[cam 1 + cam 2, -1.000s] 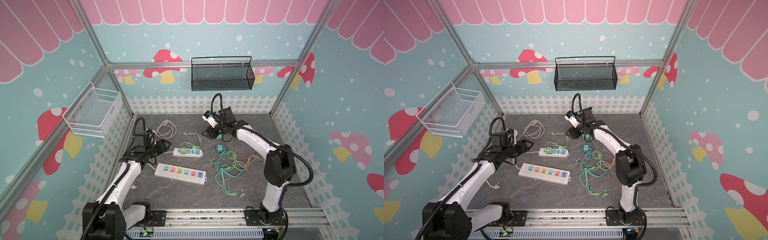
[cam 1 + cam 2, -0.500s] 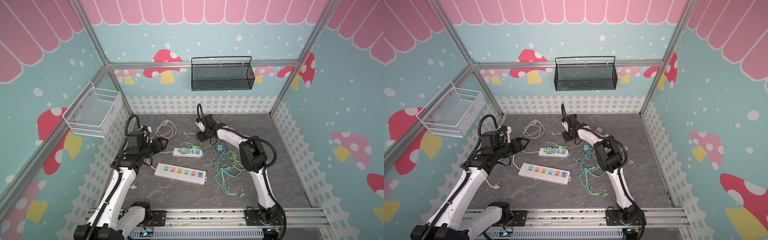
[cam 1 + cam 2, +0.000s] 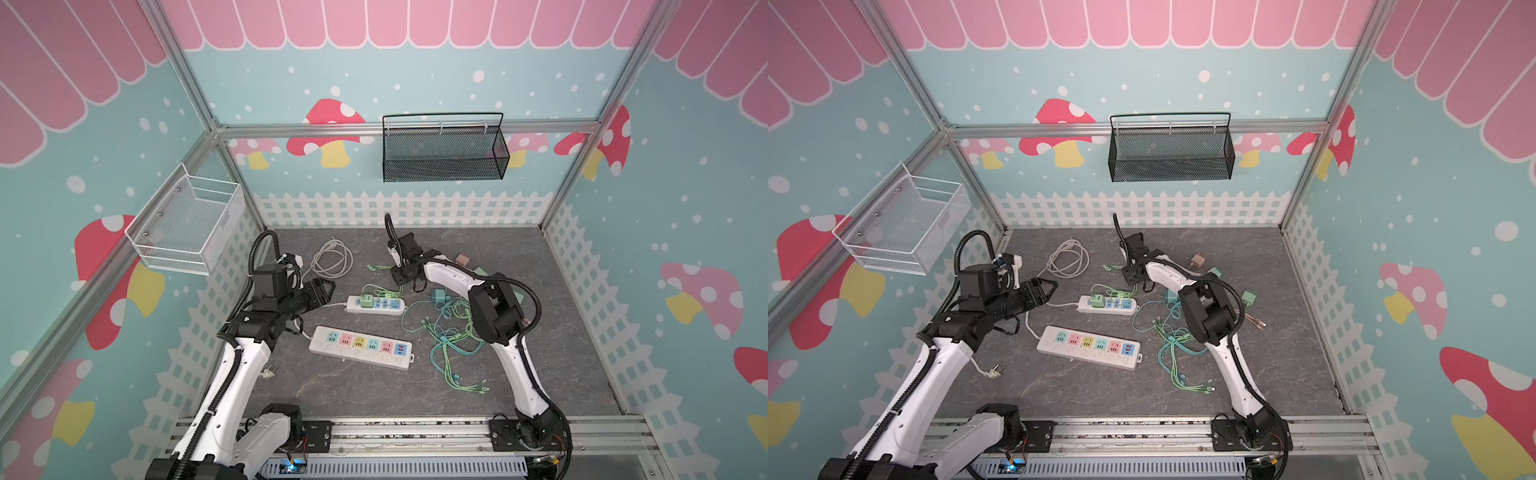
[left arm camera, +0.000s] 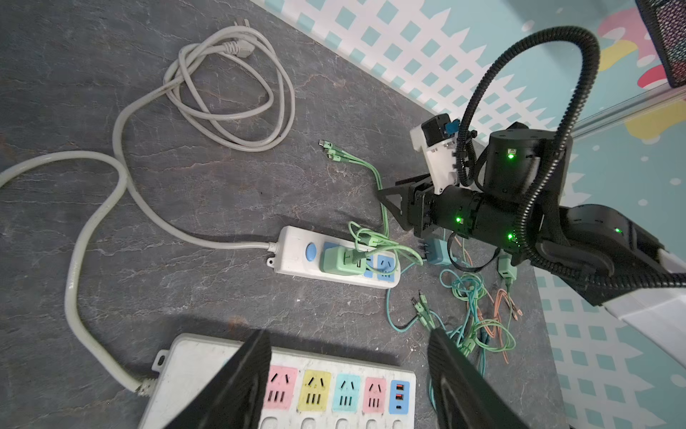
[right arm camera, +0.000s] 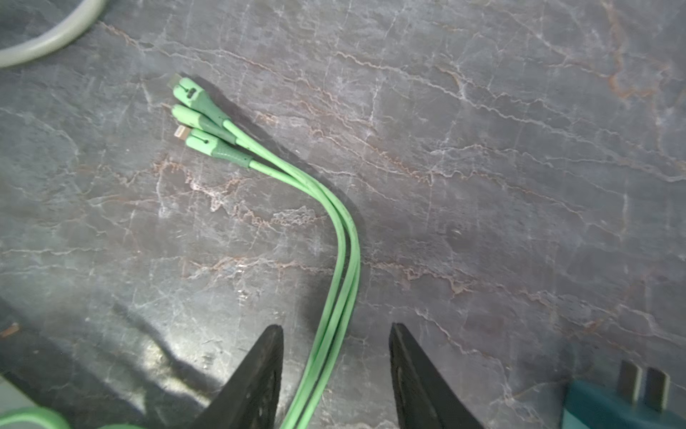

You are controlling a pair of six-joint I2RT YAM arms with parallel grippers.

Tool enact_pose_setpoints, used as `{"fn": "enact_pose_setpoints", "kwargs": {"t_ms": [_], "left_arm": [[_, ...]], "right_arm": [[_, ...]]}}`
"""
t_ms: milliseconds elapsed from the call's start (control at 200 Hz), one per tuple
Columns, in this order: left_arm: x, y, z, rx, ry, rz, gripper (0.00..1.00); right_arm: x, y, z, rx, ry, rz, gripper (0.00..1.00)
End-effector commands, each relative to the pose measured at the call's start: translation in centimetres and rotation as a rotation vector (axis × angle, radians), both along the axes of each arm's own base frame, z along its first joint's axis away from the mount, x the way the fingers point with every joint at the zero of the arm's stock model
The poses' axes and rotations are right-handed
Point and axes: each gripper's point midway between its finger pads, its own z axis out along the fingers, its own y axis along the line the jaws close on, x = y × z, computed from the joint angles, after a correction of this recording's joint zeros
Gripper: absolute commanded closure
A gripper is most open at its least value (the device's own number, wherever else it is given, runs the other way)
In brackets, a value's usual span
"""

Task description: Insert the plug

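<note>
A light green plug point(image 3: 366, 300) point(image 4: 341, 260) sits in the small white power strip point(image 3: 352, 304) point(image 4: 293, 252). A teal plug point(image 3: 438, 296) point(image 5: 612, 408) lies loose on the floor to its right. The large strip point(image 3: 361, 347) point(image 4: 193, 371) with coloured sockets lies nearer the front. My left gripper point(image 3: 322, 289) point(image 4: 349, 334) hangs open and empty, left of the small strip. My right gripper point(image 3: 401, 276) point(image 5: 336, 328) is low behind the small strip, open. A green cable point(image 5: 345, 241) runs between its fingers, touching neither.
A grey coiled cord point(image 3: 332, 259) lies at the back left. Tangled green and teal cables point(image 3: 453, 332) spread right of the strips, with small adapters point(image 3: 462, 261) behind. A black basket point(image 3: 442, 153) and a white basket point(image 3: 187, 224) hang on the walls.
The right gripper swung left and came down over the green cable, and its jaws narrowed. The left arm rose while its gripper stayed almost in place.
</note>
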Motion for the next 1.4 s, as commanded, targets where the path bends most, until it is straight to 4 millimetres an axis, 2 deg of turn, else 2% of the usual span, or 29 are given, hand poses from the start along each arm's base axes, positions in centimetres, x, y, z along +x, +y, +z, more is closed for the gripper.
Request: {"fn": "enact_pose_setpoints", "kwargs": {"t_ms": [0,375,600,695,765,865,1026,1196,1396], "left_arm": [[0.0,0.4,1.6,0.027,-0.04,0.003,0.33],[-0.4,0.6,1.7,0.041,-0.049,0.001,0.33],[-0.6,0.8,1.9,0.053,-0.054,0.006,0.33],[-0.7,0.6,1.8,0.052,-0.054,-0.002,0.33],[-0.7,0.6,1.7,0.052,-0.053,-0.005,0.33],[-0.8,0.6,1.6,0.05,-0.051,-0.004,0.33],[-0.8,0.6,1.7,0.051,-0.054,-0.001,0.33],[-0.9,0.7,1.6,0.057,-0.055,0.001,0.33],[-0.8,0.8,1.6,0.055,-0.052,0.006,0.33]], "right_arm": [[-0.4,-0.5,-2.1,-0.034,0.035,-0.026,0.53],[-0.5,0.1,-3.7,-0.019,0.072,-0.014,0.7],[-0.9,1.5,-3.8,0.028,0.093,0.054,0.91],[-0.5,2.7,-2.3,0.065,0.06,0.106,0.97],[-0.1,3.7,-0.3,0.09,0.004,0.147,1.0],[0.6,5.3,3.0,0.122,-0.084,0.205,1.0],[2.1,7.1,5.9,0.155,-0.167,0.252,1.0],[3.3,8.4,6.5,0.173,-0.194,0.269,1.0],[4.3,10.0,6.0,0.226,-0.249,0.312,1.0]]}}
